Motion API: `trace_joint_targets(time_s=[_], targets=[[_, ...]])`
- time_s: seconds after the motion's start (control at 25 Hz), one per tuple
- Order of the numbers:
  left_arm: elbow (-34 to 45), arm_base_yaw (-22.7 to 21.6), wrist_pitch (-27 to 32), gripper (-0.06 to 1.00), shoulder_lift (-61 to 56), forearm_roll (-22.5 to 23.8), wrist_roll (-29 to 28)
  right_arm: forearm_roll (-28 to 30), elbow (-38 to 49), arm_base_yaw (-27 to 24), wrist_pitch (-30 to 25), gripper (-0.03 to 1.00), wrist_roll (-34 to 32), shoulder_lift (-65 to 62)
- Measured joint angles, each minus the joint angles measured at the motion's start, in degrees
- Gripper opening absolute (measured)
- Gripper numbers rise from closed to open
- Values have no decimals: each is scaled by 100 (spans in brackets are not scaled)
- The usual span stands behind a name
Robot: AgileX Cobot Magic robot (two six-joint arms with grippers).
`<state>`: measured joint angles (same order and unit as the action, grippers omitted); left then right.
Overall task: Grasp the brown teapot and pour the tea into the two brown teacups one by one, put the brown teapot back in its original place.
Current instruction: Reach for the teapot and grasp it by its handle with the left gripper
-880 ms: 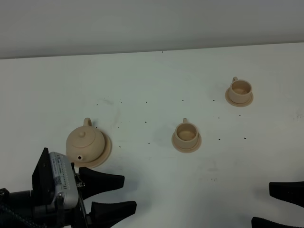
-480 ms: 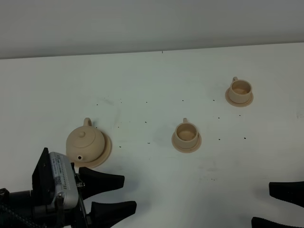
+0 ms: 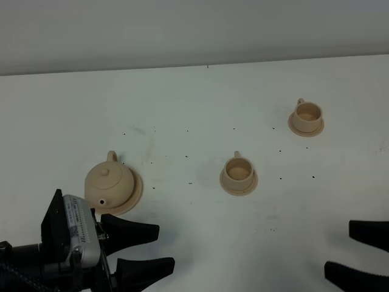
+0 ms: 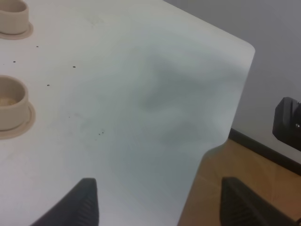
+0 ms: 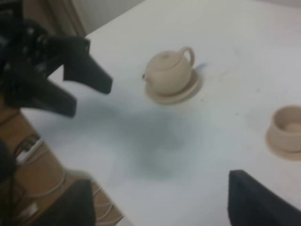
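Left gripper [image 3: 165,246], right gripper [image 3: 339,247] both spread, empty. Right: swing to teapot [image 3: 109,181], straddle far-side handle [image 3: 112,156], lift level off saucer [image 3: 135,193].

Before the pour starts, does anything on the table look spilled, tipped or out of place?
Nothing stands out. The teapot sits upright on its saucer, lid on, and both teacups stand upright on theirs. Only small dark specks dot the table.

Left gripper [image 3: 165,246] spread wide, empty — right gripper [image 3: 339,248], partly cropped, seemingly likewise.
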<state>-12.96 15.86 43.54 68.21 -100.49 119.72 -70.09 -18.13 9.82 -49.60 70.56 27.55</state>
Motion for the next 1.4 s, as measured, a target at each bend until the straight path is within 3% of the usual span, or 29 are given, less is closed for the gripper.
trace_joint_targets(time_s=[0.24,0.36,0.52,0.64,0.76,0.92,1.0,1.12,1.4], targets=[[0,0,0,57,0,0,0,54,-560,0,853,57,-10,0],[0,0,2,57,0,0,10,611,-846,0,1195,52,-277,-12],[0,0,2,57,0,0,10,2270,-1054,0,1551,37,-1547,-332],[0,0,14,57,0,0,10,4035,-1164,0,1516,23,-3004,-856],[0,0,29,57,0,0,5,5829,-1370,0,1076,9,-4728,-1438],[0,0,137,57,0,0,5,7247,-1744,0,27,-1,-6632,-2142],[0,0,215,57,0,0,5,7410,-1830,0,-505,-1,-7056,-2357],[0,0,367,56,0,0,5,7342,-1806,0,-1175,-1,-7137,-2402],[0,0,473,50,0,0,5,6739,-1458,0,-1368,-1,-6630,-2402]])
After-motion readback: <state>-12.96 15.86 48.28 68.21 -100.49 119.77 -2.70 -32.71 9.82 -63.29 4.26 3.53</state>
